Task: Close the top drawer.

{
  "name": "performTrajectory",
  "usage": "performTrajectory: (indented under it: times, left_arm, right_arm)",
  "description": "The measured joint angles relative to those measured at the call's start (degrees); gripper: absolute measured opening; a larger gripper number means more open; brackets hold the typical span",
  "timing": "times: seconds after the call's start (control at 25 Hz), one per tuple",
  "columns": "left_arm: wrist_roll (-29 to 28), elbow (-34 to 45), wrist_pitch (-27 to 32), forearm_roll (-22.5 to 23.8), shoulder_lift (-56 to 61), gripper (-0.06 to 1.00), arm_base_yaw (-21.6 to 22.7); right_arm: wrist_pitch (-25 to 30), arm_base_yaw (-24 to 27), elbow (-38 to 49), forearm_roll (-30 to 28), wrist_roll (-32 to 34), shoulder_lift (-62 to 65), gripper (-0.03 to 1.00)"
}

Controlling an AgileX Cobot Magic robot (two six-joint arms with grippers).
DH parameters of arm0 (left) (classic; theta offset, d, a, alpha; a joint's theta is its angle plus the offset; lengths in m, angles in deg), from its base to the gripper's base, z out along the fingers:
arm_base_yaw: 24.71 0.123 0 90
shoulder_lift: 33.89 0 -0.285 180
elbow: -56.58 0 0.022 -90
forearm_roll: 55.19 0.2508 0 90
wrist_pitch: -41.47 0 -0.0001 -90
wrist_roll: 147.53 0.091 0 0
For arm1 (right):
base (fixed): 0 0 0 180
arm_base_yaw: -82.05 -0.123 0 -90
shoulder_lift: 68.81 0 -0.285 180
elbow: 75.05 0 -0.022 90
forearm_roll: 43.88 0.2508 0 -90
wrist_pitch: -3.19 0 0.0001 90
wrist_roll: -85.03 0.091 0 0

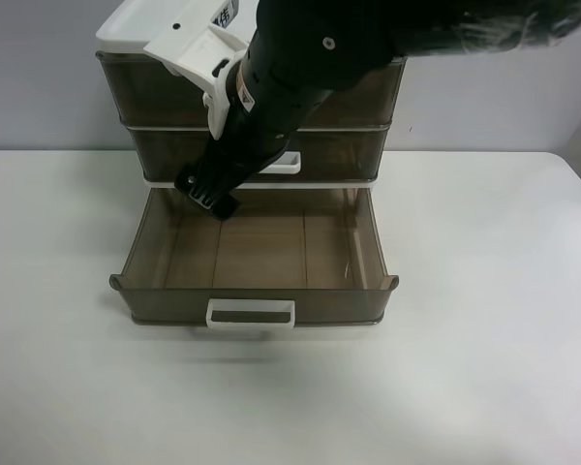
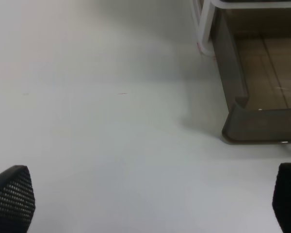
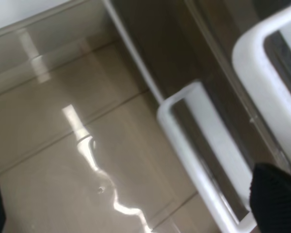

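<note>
A three-drawer cabinet of smoky brown plastic stands on the white table. The top drawer [image 1: 155, 92] sits under the white lid; my right arm hides its handle in the exterior view. A large white loop in the right wrist view [image 3: 266, 73] seems to be that handle; I cannot make out scuffs. My right gripper [image 1: 208, 194] hangs in front of the middle drawer, over the back of the pulled-out bottom drawer [image 1: 257, 247]. Its black fingertips [image 3: 276, 199] stand wide apart with nothing between them. My left gripper [image 2: 150, 208] is open over bare table.
The middle drawer's white handle [image 1: 286, 163] shows beside my arm and in the right wrist view [image 3: 203, 160]. The bottom drawer's handle [image 1: 252, 313] faces the table's front. A corner of that drawer [image 2: 252, 121] shows in the left wrist view. The white table [image 1: 484, 339] spreads around.
</note>
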Motion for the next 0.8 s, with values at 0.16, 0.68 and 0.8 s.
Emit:
performTrajectory:
  times: [0.16, 0.68, 0.8]
  left_arm:
    - [0.00, 0.00, 0.00, 0.00, 0.00, 0.99, 0.00]
    - [0.00, 0.00, 0.00, 0.00, 0.00, 0.99, 0.00]
    - [0.00, 0.00, 0.00, 0.00, 0.00, 0.99, 0.00]
  right_arm:
    - [0.01, 1.55, -3.11, 2.00, -1.58, -2.32, 0.99]
    - [6.81, 2.81, -5.10, 12.40, -10.67, 1.12, 0.99]
    - [12.55, 0.48, -5.36, 13.91, -10.77, 7.31, 0.99]
